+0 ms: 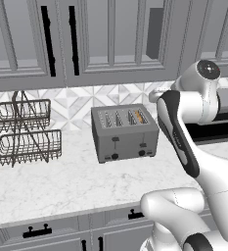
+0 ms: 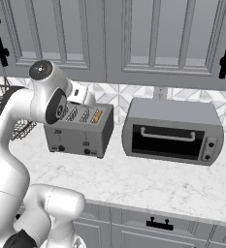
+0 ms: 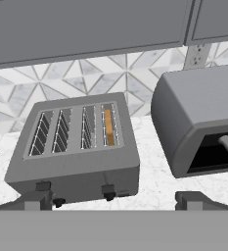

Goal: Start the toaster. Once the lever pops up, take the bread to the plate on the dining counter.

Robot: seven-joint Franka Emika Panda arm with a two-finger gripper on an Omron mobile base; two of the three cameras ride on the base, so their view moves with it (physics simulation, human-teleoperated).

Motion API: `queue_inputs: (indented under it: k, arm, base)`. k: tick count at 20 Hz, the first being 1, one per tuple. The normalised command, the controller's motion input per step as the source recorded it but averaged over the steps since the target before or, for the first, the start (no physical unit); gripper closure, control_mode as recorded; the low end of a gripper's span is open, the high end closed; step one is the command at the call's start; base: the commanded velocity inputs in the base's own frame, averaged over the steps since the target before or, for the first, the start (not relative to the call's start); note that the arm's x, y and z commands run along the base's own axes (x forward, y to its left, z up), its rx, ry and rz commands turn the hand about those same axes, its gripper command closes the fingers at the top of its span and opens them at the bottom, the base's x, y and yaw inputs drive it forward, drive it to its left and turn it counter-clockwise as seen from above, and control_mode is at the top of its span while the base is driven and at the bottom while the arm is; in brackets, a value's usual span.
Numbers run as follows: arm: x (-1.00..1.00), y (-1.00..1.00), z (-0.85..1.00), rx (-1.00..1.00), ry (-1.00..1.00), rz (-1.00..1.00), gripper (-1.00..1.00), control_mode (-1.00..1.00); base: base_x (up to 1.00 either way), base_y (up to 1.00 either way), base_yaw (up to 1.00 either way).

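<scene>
1. the toaster (image 1: 125, 133) is being seen standing on the marble worktop (image 1: 47, 181), its back near the patterned tile wall (image 3: 86, 73); its two front levers and two dark knobs are being shown facing the robot.
2. the bread (image 3: 108, 126) is being held upright in the toaster's rightmost slot as an orange-brown slice; the other three slots are being shown without bread.
3. the gripper (image 3: 113, 201) is being held above and in front of the toaster, apart from it; its jaws are being kept spread wide, with nothing pinched between them.
4. a grey toaster oven (image 2: 171, 131) is being seen just to the right of the toaster.
5. a two-tier wire basket (image 1: 23, 132) is being seen to the toaster's left, well apart from it.
</scene>
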Motion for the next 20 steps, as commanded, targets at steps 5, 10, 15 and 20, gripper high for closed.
queue_inputs:
  k: [5, 10, 15, 20]
  arm:
    - [0.0, 0.0, 0.0, 0.0, 0.0, 0.0, -1.0, -1.0]
    - [0.0, 0.0, 0.0, 0.0, 0.0, 0.0, -1.0, -1.0]
    - [0.0, 0.0, 0.0, 0.0, 0.0, 0.0, -1.0, -1.0]
    - [0.0, 0.0, 0.0, 0.0, 0.0, 0.0, -1.0, -1.0]
  base:
    - [0.0, 0.0, 0.0]
    - [0.0, 0.0, 0.0]
    - [0.0, 0.0, 0.0]
    - [0.0, 0.0, 0.0]
